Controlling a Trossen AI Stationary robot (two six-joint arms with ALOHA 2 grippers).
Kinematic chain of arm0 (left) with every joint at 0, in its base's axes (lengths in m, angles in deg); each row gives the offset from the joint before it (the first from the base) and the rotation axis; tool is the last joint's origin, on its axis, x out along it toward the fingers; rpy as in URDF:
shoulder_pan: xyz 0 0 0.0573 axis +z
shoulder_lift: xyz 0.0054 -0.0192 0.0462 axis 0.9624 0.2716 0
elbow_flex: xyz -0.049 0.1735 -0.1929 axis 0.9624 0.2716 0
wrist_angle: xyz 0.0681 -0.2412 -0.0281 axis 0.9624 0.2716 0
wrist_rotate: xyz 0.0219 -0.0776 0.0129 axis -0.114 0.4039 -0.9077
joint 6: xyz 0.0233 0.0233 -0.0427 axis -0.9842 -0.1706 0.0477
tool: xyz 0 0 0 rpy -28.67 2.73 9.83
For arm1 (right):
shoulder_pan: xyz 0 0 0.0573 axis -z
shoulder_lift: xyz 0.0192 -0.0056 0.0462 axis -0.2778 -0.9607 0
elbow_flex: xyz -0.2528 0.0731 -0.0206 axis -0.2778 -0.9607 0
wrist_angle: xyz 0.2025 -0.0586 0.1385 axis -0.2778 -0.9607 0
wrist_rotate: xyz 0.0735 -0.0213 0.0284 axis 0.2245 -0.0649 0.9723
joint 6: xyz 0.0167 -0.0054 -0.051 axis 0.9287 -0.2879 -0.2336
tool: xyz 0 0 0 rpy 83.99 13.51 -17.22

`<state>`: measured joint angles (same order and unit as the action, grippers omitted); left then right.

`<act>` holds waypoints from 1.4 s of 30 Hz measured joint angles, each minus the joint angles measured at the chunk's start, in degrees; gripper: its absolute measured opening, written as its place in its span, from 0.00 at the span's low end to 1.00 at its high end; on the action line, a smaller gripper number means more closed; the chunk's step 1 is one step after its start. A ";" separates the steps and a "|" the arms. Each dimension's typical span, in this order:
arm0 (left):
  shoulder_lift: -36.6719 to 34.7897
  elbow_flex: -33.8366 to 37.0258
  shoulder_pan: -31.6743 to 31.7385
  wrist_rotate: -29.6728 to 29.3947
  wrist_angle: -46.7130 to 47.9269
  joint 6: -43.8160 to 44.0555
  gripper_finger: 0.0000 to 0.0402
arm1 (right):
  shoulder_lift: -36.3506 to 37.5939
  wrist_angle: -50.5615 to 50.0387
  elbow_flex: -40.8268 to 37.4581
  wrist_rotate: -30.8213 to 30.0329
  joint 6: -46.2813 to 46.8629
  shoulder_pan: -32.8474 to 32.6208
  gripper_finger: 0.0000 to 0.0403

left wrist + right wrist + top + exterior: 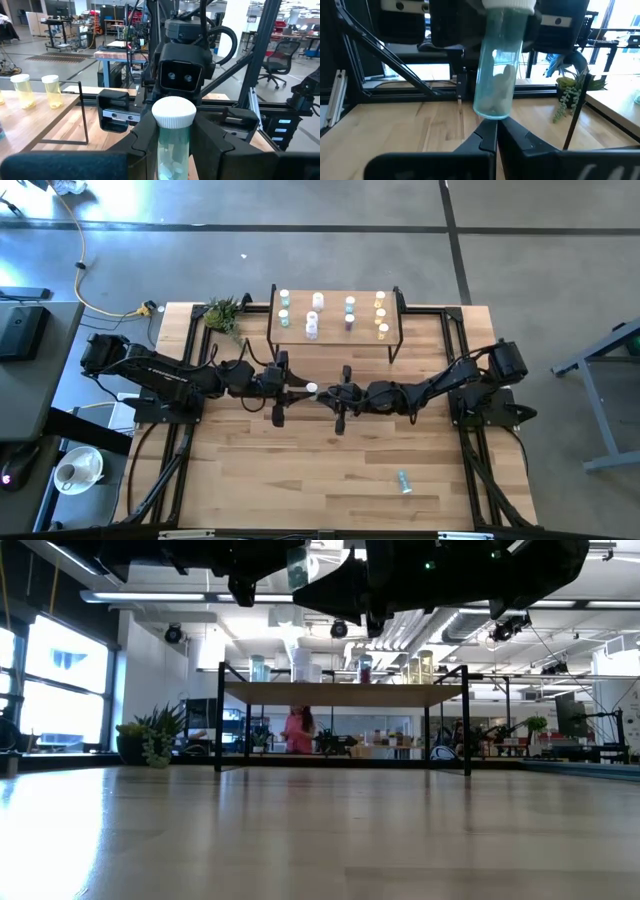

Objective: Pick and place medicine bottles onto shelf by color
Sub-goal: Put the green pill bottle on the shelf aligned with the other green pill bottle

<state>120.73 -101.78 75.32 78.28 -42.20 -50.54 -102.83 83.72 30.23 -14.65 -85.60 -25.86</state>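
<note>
1. The left gripper (300, 388) hangs above the middle of the surface (300, 470), just in front of the shelf (335, 335). Its fingers (142, 142) stand part open and clamp a teal bottle (173, 137) by its sides, just under the white cap.
2. In the left wrist view the bottle stands upright between the two dark fingers, cap up, with pale tablets visible inside.
3. The right gripper (335, 392) faces the left one across a small gap, a little lower above the surface.
4. Its fingers (482, 140) are pressed together with nothing between them. Their tips meet just below the bottom of the teal bottle (497, 70); whether they touch it I cannot tell.
5. In the low view both grippers and the bottle (297, 567) sit high above the surface, near the top edge.
6. On the shelf stand other bottles in rows: teal at the left (284, 307), white or pinkish next (314, 316), light blue after that (350, 311), and yellow at the right (381, 314).
7. One more teal bottle (404, 481) lies on its side on the surface near the front right, well apart from both grippers.
8. A small plant (224, 313) sits at the shelf's left end.
</note>
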 joint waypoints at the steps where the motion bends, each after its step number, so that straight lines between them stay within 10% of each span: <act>1: 0.00 0.00 0.00 0.04 -0.03 0.00 0.21 | 0.00 0.37 0.00 0.12 -0.03 0.00 0.00; 42: 0.09 0.09 0.02 2.86 2.20 3.02 0.33 | 0.04 1.48 2.43 -0.26 -2.10 -0.04 0.00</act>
<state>120.81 -101.69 75.34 81.15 -40.00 -47.52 -102.79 85.20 32.65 -14.91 -87.71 -25.91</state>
